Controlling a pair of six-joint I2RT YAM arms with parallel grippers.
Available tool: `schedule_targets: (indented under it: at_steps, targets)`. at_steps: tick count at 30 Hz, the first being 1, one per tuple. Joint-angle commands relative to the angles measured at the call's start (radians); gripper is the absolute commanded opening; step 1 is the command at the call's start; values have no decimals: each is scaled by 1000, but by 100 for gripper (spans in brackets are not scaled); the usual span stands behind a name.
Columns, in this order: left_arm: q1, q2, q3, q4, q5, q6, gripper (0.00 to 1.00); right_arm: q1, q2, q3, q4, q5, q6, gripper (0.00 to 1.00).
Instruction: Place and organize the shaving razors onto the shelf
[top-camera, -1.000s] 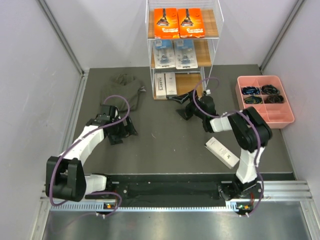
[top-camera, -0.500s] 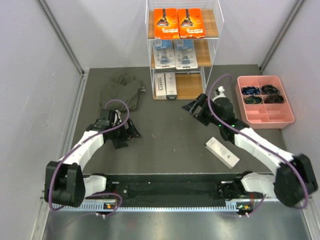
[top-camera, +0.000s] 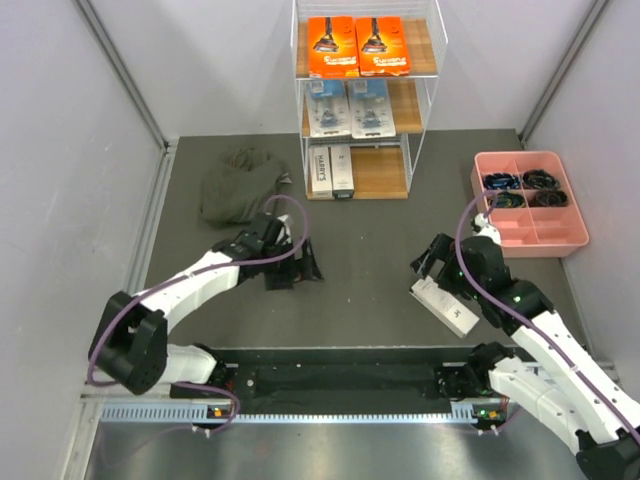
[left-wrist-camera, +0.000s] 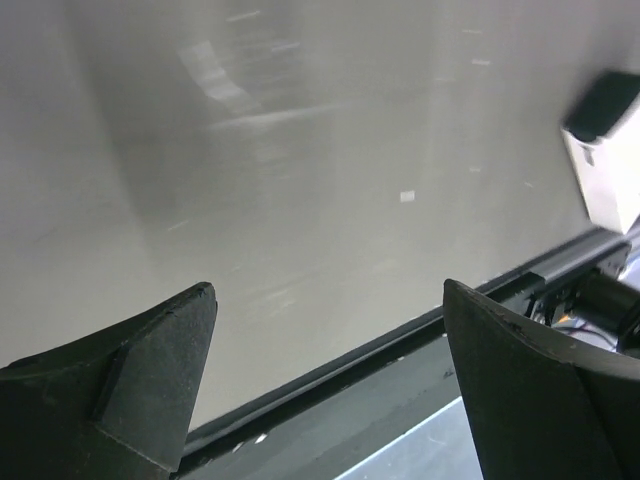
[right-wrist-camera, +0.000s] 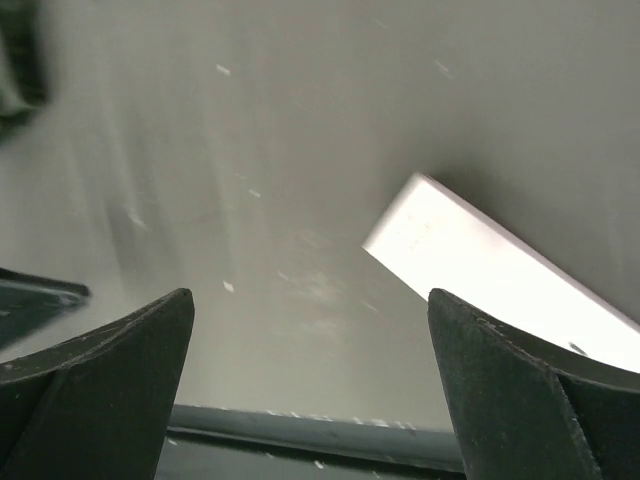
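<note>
The shelf (top-camera: 419, 118) stands at the back centre. Two orange boxes (top-camera: 357, 46) lie on its top tier. Two blue blister packs (top-camera: 348, 108) lie on the middle tier. Two white boxes (top-camera: 330, 171) lie on the left of the bottom tier. A third white box (top-camera: 447, 307) lies on the table at the near right; it also shows in the right wrist view (right-wrist-camera: 500, 272) and the left wrist view (left-wrist-camera: 603, 175). My right gripper (top-camera: 431, 262) (right-wrist-camera: 310, 295) is open and empty, just beyond that box's far end. My left gripper (top-camera: 300, 266) (left-wrist-camera: 328, 290) is open and empty at mid-table.
A pink compartmented tray (top-camera: 545, 240) with dark small items stands at the right. A dark green cloth (top-camera: 238, 185) lies at the back left. The table's front rail (top-camera: 340, 380) runs between the arm bases.
My left gripper has moved right toward the table's middle. My right arm has pulled back from near the shelf to the loose white box at the near right.
</note>
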Motion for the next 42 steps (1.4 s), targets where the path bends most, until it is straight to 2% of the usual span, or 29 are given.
schedule_targets:
  at_steps: [1,8,15,19,22,23,27,33,42]
  targets:
    - [-109,84,142,107,-61,27,99,7,-76,-26,-155,58,33,99]
    - [-273,180,289,211,-125,227,99,-39,-178,-70,-195,-23,102,99]
    - [-372,289,352,403,-16,418,99,-155,-218,-84,-194,-117,92,99]
    - [-436,360,401,461,40,573,99,-260,-199,-102,-154,-217,69,99]
    - [-485,404,407,520,63,748,99,-391,-172,-135,-91,-338,52,99]
    - [-500,417,403,538,59,852,99,-466,-163,-144,-73,-408,44,99]
    - [-539,475,413,630,76,1001,99,-664,-97,-179,21,-568,1,99]
    - [-563,619,564,537,134,1213,99,-847,18,-165,68,-692,-85,99]
    - [-577,776,771,261,261,1558,99,-944,109,-153,118,-768,-123,99]
